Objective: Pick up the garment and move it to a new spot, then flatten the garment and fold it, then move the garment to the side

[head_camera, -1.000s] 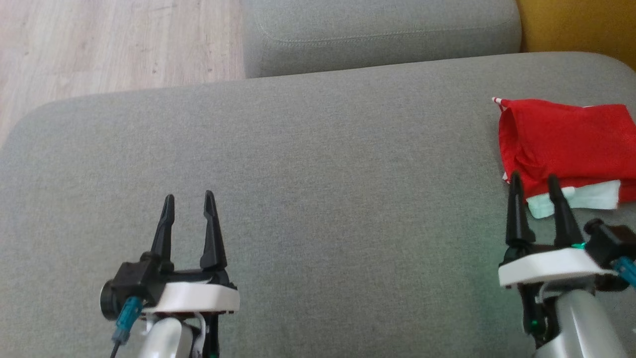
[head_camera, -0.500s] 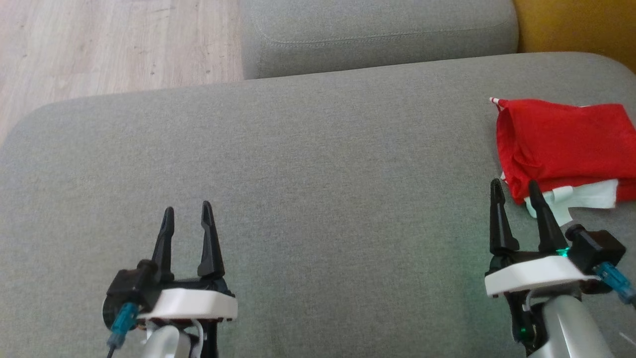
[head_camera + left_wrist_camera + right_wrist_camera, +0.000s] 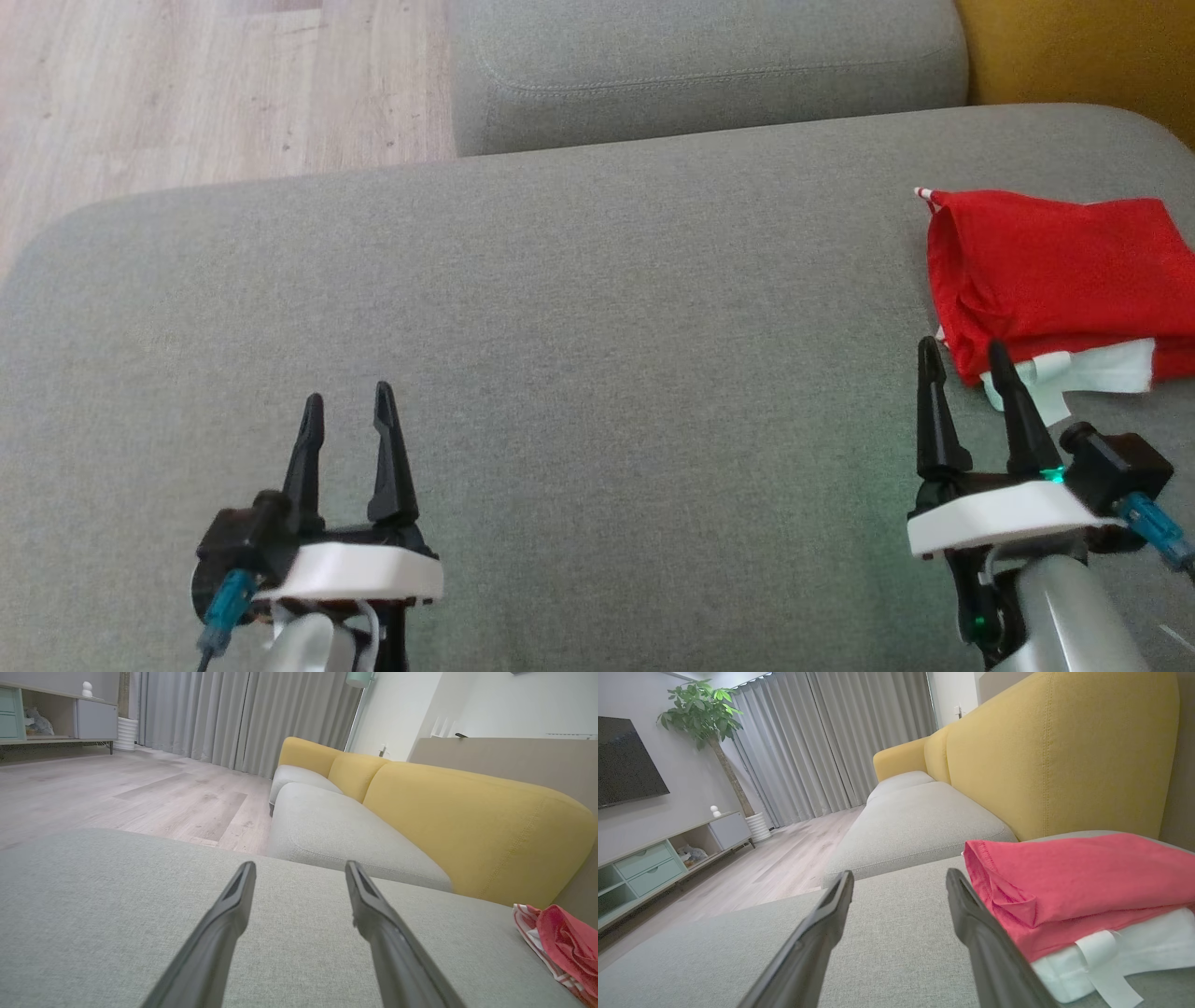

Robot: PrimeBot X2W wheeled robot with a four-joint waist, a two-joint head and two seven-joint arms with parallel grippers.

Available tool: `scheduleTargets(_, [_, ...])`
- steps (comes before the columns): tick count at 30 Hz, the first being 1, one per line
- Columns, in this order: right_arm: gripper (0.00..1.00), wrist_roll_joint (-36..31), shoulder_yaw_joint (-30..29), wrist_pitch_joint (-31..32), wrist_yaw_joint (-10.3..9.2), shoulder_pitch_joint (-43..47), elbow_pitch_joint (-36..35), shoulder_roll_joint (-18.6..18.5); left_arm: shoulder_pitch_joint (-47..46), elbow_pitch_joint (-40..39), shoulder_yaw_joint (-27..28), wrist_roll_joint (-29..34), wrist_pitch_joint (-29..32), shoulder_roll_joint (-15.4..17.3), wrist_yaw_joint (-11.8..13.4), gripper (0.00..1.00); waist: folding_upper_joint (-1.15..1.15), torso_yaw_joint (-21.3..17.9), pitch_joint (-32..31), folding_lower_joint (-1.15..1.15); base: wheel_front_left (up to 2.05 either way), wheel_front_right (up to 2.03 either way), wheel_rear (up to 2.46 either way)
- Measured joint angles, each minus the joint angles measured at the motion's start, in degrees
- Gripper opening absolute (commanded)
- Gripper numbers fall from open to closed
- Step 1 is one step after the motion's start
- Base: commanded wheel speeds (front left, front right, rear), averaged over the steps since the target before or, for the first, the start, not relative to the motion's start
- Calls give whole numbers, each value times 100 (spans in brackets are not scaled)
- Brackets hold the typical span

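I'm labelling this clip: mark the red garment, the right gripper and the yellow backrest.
red garment [image 3: 1055, 271], head view, middle of its red top layer
right gripper [image 3: 962, 344], head view, midway between its fingertips
yellow backrest [image 3: 1064, 751], right wrist view, its front face

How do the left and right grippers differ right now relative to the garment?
The left gripper is over bare grey cushion, far from the folded red garment; the right gripper is at that garment's near left corner. Seen from the left gripper's wrist, the garment lies off at the right edge; from the right gripper's, close beside one finger. Both are open and hold nothing.
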Motion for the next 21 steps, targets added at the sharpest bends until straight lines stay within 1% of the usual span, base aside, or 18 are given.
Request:
scheduleTargets(8, [100,-3,16,0,0,1,-2,0,21,-13,65,-163,0,0,53,100,0,-6,4,0,0,0,0])
scheduleTargets(9, [0,-3,16,-1,0,1,-3,0,30,-18,65,-163,0,0,53,0,0,-7,8,0,0,0,0])
scheduleTargets(12, [0,-2,18,11,0,80,258,8,140,234,48,-163,3,-3,52,0,0,-7,8,0,0,0,0])
scheduleTargets(13, [0,40,15,27,0,227,356,11,286,337,51,-214,40,-2,51,0,0,-5,7,0,0,0,0])
scheduleTargets(21, [0,527,-19,147,0,290,364,14,329,349,104,-649,160,-3,-4,0,0,9,0,0,0,0,0])
